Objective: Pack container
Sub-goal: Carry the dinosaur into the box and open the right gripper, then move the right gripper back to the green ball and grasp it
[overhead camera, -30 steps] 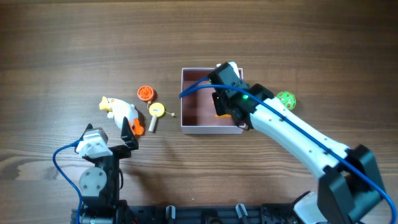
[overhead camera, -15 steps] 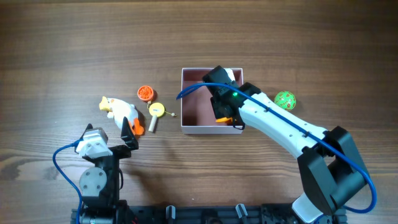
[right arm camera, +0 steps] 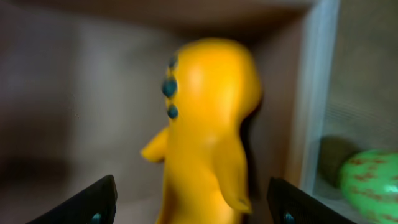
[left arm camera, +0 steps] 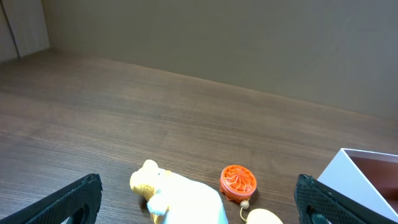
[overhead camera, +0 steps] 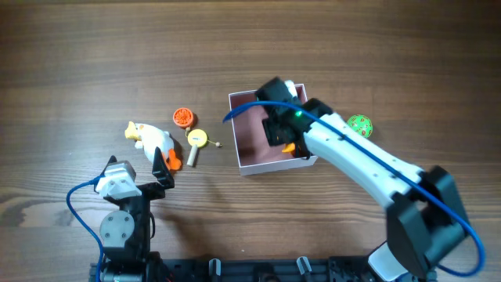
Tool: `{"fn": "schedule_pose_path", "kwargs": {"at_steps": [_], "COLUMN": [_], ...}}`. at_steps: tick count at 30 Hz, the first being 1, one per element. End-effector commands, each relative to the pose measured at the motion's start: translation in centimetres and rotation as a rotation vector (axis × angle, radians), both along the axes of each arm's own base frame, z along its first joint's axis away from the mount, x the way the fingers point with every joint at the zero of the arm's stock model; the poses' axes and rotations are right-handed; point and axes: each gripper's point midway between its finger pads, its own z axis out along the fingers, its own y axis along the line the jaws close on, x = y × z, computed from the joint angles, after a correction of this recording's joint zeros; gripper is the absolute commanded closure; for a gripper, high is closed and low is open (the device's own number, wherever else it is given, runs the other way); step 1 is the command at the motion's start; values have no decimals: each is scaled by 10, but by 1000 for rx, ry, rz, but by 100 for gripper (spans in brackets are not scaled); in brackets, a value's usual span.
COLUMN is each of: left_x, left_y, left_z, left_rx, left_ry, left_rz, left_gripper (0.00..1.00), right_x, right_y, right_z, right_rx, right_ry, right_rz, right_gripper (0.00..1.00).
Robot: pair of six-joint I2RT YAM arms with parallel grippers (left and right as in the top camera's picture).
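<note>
The container (overhead camera: 252, 135), a shallow white-walled box with a pink inside, sits slightly turned at the table's middle. My right gripper (overhead camera: 283, 135) reaches into it, open. A yellow-orange figure (right arm camera: 205, 137) lies along the box's right side between the fingers (right arm camera: 99, 200), with a gap on each side; from overhead only an orange bit (overhead camera: 290, 146) of it shows. My left gripper (left arm camera: 199, 208) is wide open near a white and yellow duck toy (left arm camera: 180, 200), holding nothing.
An orange ribbed disc (overhead camera: 183, 117) and a yellow disc on a stick (overhead camera: 196, 139) lie between the duck (overhead camera: 153, 139) and the box. A green spotted ball (overhead camera: 359, 125) rests just right of the box, outside its wall (right arm camera: 314, 93).
My right gripper has opened and let go of the yellow-orange figure inside the box. The box has shifted and turned a little. The left arm has not moved.
</note>
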Motion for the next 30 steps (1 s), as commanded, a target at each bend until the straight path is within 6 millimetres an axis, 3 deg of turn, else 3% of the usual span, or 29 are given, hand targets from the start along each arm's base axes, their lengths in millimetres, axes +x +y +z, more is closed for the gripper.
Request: {"fn": "schedule_pose_path", "kwargs": {"at_steps": [1,5,7,10,13,18,24,30], "left_x": [0,0,0,0,0,0,0,0], "left_y": [-1,-1,-1,-1,-1,-1,-1,-1], "left_z": [0,0,0,0,0,0,0,0], "left_rx": [21,21,21,21,21,21,21,21], "left_ry": [-4,-4,-4,-4,-4,-4,-4,-4], "left_rz": [-12,-12,-12,-12,-12,-12,-12,-12], "left_gripper": [0,0,0,0,0,0,0,0], "right_x": [17,10,4,-9,-19,-21,-31,-46], "right_y": [9,-26,-60,-100,-124,-116,-100,-99], "right_z": [97,140,148,137,109,53,19,-15], "right_rx": [118,117,66,12,29,144,219,237], "right_ry": [-193,-279,-289,-211,-92,28,100,143], "right_rz": [2,-125,-222,-336,-417,-357,-327,-345], "right_gripper": [22,28,43,55,92,96,96,96]}}
